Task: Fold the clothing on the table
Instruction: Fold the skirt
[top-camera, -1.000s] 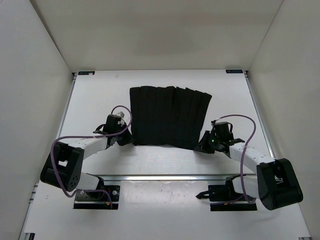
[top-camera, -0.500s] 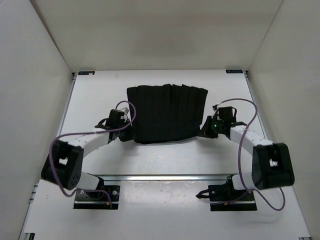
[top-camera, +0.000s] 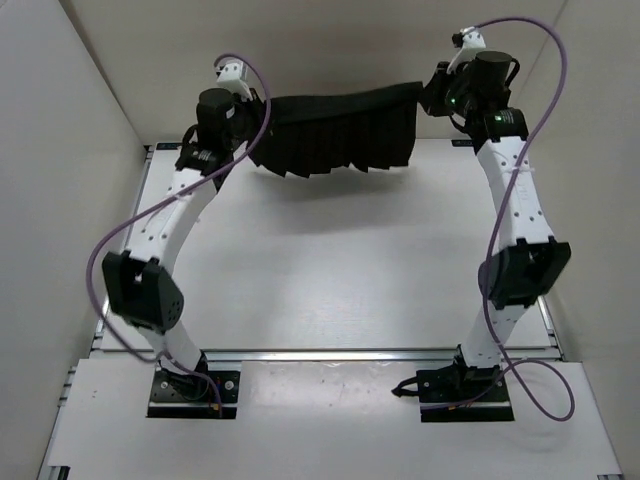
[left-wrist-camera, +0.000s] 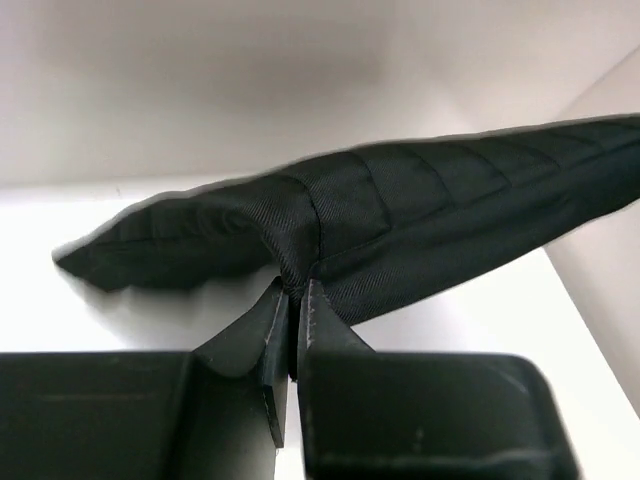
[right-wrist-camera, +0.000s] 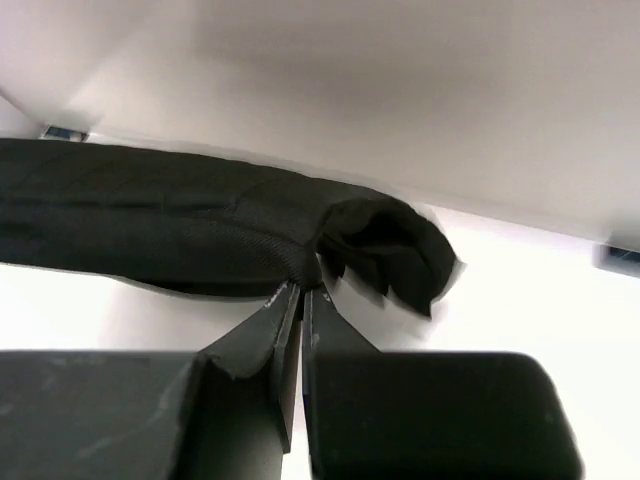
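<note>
1. Up at the far end of the desk, I'm looking at the clothing strung between the two arms, held up in front of the back wall.
2. Left gripper is clamped on the garment's left end. On the left wrist cam, its fingers sit nearly together, with a pinch of black fabric squeezed between the tips.
3. Right gripper is clenched on the right end, same deal. The right wrist cam shows its fingers pressed close with a bunched fold caught at the tips. A small lump of cloth flops past them on the right.
4. From the top cam the garment runs roughly level between the grippers, a bit higher on the right. Pleat-like creases run down it, and the lower edge hangs in a jagged line.
5. Both arms stand tall and reach well away from their bases at the near edge.
6. Honestly can't tell from any view whether the hanging hem brushes the desk or clears it.
</note>
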